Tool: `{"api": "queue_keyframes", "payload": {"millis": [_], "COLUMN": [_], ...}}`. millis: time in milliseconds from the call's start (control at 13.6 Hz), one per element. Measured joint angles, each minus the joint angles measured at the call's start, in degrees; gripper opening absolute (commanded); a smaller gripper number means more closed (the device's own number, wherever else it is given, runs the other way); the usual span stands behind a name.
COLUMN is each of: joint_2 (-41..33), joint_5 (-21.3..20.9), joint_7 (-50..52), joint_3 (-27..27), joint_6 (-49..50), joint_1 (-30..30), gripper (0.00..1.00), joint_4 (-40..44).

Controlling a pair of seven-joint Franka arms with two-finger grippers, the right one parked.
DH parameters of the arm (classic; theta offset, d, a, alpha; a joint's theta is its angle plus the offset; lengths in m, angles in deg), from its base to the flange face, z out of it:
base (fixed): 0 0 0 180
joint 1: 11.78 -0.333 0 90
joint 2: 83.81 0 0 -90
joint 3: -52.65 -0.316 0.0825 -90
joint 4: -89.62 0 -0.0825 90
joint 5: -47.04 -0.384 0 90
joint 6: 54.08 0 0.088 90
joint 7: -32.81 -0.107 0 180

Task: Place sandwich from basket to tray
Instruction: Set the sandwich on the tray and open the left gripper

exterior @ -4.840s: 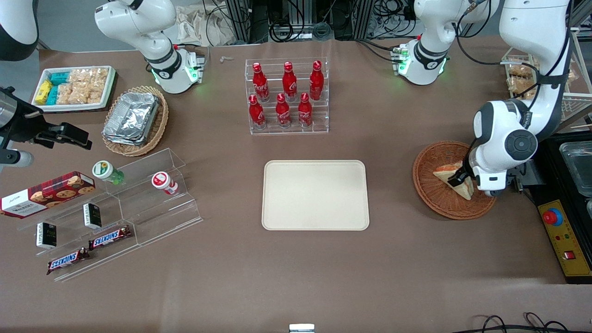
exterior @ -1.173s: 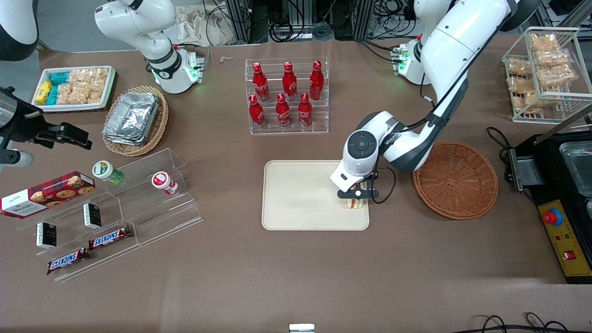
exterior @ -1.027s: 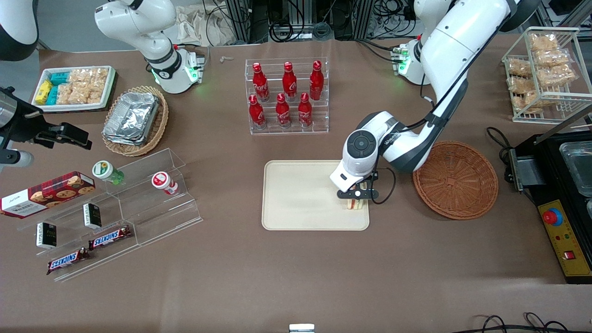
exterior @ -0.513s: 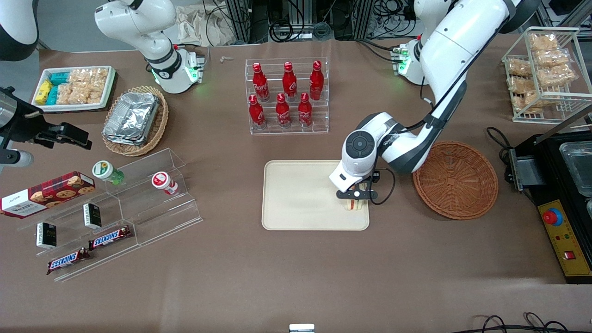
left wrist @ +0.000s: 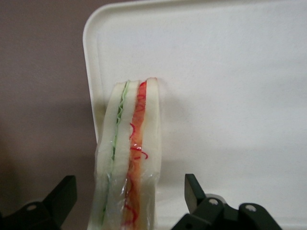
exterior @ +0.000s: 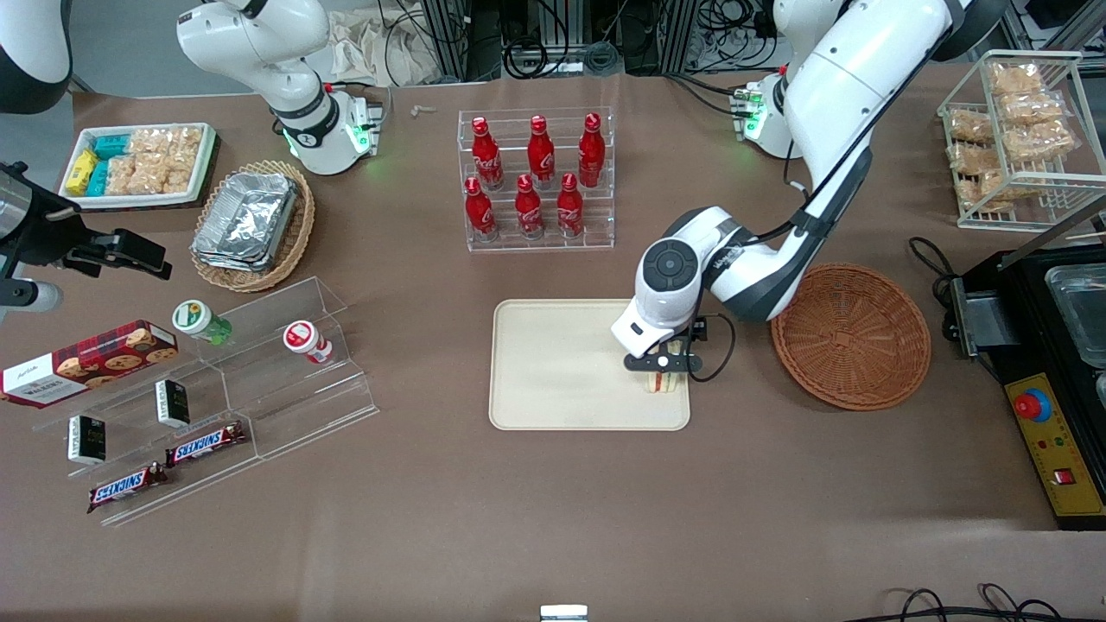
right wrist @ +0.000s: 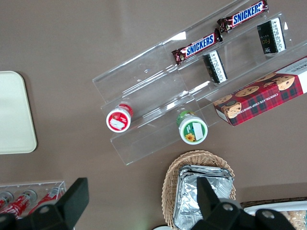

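A: Where is the sandwich [left wrist: 128,163], and how does the gripper [exterior: 662,370] stand?

B: The sandwich stands on its edge on the tray [exterior: 553,380], at about 4 o'clock from the tray's centre, close to the rim at the end nearer the basket [exterior: 851,335]. The wrist view shows three white bread layers in clear wrap, with a green line and a red line of filling. The gripper hangs directly above it with its fingers [left wrist: 60,196] spread, one on each side of the wedge, a gap showing between each finger and the wrap: the sandwich is released.

A: What of the surface and the materials?

B: The table [exterior: 553,518] is covered in a matte brown sheet; dark cables and metal frames run along its 12 o'clock edge. The tray is smooth, cream-beige, rectangular with rounded corners and a low rim. The basket, at 3 o'clock from the tray, is round, shallow, reddish-brown wicker, with nothing visible in it.

A: And the counts?

B: At 12 o'clock from the tray, a clear rack [exterior: 536,180] carries six red bottles, three per row. At 9 o'clock, a clear stepped stand [exterior: 285,380] has two small round-lidded cups, two dark packets and two Snickers bars, beside one red cookie box [exterior: 86,361]. At 10 o'clock sit one tan basket of foil trays [exterior: 252,223] and one white tray of snack packets [exterior: 138,164].
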Motion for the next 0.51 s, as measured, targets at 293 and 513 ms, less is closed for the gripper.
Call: {"api": "queue_keyframes", "payload": {"millis": [293,513], "joint_2": [-6.35,-10.92], "joint_5": [3.99,8.85], "joint_7": [0.33,0.30], "joint_3": [0.59,0.68], "joint_6": [3.41,6.61], "joint_1": [-0.04,-0.02], "gripper": [1.00,1.00], "joint_4": [0.58,0.65]}}
